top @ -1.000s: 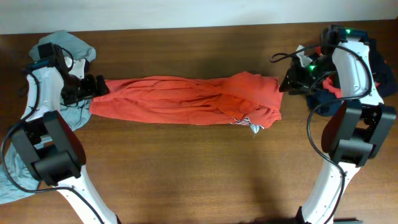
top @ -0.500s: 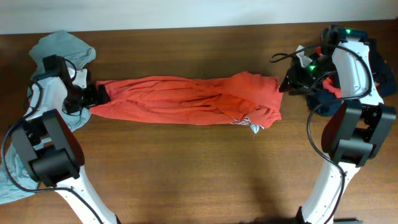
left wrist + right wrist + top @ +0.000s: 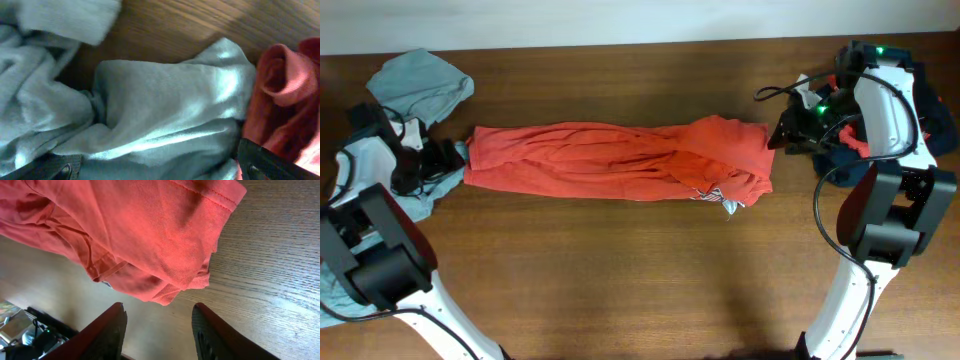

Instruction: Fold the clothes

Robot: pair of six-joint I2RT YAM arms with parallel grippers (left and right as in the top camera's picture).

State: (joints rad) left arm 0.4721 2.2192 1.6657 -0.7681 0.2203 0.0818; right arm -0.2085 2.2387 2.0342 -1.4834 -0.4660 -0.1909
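Overhead: the red shirt (image 3: 620, 162) lies stretched lengthwise on the table (image 3: 620, 290). The left gripper (image 3: 448, 157) sits low at its left end, the right gripper (image 3: 780, 135) just off its right end.

Left wrist: jaws apart and empty above a grey cloth (image 3: 160, 100). Closing here would likely catch it instead of the shirt.

Right wrist: jaws apart and empty, facing the bunched hem. A shallow pinch may take only one layer.

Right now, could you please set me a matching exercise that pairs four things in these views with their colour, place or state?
Column one:
1. long garment
2. crumpled cloth
3. clothes pile
4. right gripper

Column two:
a. grey, far left
b. open, holding nothing
c. red-orange, stretched across the middle
d. dark blue, far right

Pairs: 1-c, 2-a, 3-d, 4-b
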